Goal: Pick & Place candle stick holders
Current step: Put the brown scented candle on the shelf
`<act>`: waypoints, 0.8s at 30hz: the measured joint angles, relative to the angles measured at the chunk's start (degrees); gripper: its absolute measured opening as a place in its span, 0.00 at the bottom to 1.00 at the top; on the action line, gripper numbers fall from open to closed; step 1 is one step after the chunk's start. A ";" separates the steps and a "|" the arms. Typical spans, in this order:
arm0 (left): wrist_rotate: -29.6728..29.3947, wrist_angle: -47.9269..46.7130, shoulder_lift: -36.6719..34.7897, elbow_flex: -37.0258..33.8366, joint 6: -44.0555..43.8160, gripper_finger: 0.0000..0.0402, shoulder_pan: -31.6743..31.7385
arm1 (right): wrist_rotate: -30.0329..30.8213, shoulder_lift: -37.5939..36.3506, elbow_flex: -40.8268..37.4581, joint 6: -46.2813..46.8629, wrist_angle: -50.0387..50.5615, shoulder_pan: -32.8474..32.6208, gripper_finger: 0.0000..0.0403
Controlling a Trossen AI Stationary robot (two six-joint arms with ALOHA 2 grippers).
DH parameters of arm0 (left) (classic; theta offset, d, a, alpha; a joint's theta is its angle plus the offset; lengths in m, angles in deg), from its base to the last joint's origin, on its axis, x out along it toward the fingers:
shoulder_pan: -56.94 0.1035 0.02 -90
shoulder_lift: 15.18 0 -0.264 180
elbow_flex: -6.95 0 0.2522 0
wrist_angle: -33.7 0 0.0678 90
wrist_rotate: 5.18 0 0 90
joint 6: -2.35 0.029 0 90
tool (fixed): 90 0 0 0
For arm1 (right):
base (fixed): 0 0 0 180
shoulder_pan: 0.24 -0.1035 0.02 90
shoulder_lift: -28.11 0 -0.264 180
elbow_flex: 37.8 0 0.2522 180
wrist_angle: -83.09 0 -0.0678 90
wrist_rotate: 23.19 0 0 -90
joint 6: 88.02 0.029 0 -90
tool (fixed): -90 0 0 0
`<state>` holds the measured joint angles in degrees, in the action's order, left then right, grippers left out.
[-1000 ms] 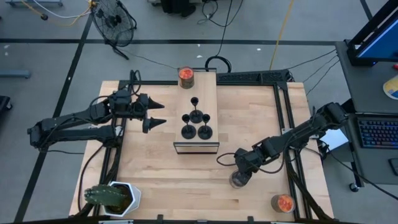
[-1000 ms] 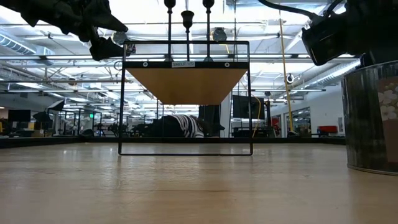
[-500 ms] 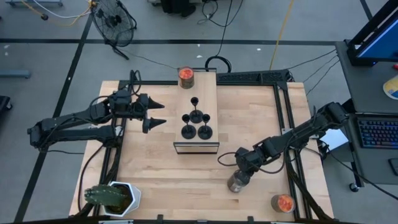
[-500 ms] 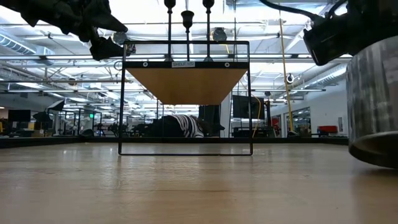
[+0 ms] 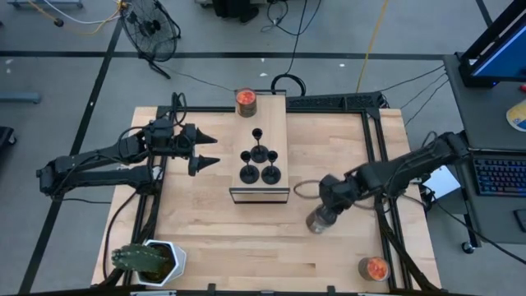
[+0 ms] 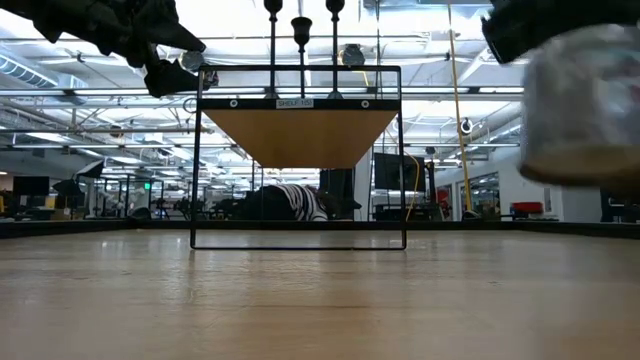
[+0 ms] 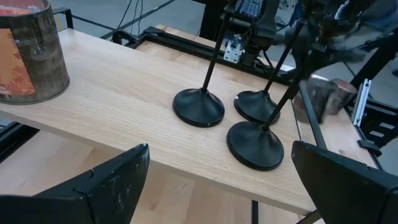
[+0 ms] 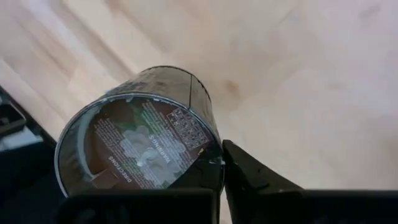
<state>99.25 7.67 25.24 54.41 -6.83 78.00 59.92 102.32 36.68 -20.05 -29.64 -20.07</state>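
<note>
The right gripper (image 5: pixel 322 215) is clenched on the rim of a round silvery jar (image 5: pixel 318 221), holding it clear of the table (image 5: pixel 214 238) over the right half, nearer the front edge; in the low view the jar (image 6: pixel 580 100) hangs above the wood. In the right wrist view the jar (image 8: pixel 140 143) sits tilted against the dark fingers (image 8: pixel 249 177), a printed label showing through its side.

The left gripper (image 5: pixel 204 151) hovers near the left edge with its fingers spread wide, gripping nothing, pointed at the shelf (image 5: pixel 261 193).

Three black candle stick holders (image 5: pixel 259 164) stand upright on the shelf top at the table's middle, clustered close; the left wrist view shows three bases (image 7: pixel 199 107).

Two glass jars with orange contents: one (image 5: pixel 245 101) on the shelf's back end, one (image 5: pixel 374 268) at the front right corner. A white pot with a cactus (image 5: pixel 149 261) sits at the front left corner.
</note>
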 joint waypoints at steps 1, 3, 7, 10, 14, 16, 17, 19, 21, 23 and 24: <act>-0.01 0.00 0.00 0.00 -0.02 0.99 0.00 | 0.86 -0.59 1.93 -0.82 3.11 0.88 0.00; 0.01 0.02 0.00 0.00 -0.13 0.99 0.00 | 3.07 -1.33 6.06 -2.61 9.88 2.66 0.00; 0.01 0.04 0.02 0.00 -2.14 0.99 0.02 | 6.76 -1.60 14.32 -7.24 21.90 7.14 0.00; 0.01 0.18 0.02 0.00 -0.32 0.99 0.01 | 9.63 -1.60 20.00 -11.24 28.30 11.33 0.00; 0.00 1.80 0.00 0.00 2.34 0.99 0.00 | 12.74 -1.53 25.75 -17.11 32.56 18.27 0.00; -0.02 2.82 0.00 -0.01 3.31 0.99 0.01 | 14.15 -1.52 28.00 -20.89 32.75 22.20 0.00; -0.02 4.58 0.00 -0.38 3.32 0.99 0.00 | 14.47 -1.23 28.97 -22.75 32.83 24.21 0.00; -0.04 8.15 -0.77 -1.93 3.30 0.99 0.01 | 14.58 -0.46 30.64 -26.68 33.06 28.33 0.00; -0.08 11.67 -1.85 -3.90 3.78 0.99 0.00 | 14.62 0.76 32.51 -30.94 32.72 32.07 0.00; -0.10 13.57 -3.68 -5.85 4.08 0.99 0.01 | 14.59 2.17 34.27 -35.19 31.86 35.62 0.00; -0.10 13.63 -4.81 -6.47 4.11 0.99 0.02 | 14.59 3.16 35.28 -37.09 31.49 37.21 0.00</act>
<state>99.15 21.30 20.43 47.94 -2.73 78.02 74.50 105.49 71.96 -57.14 1.85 17.14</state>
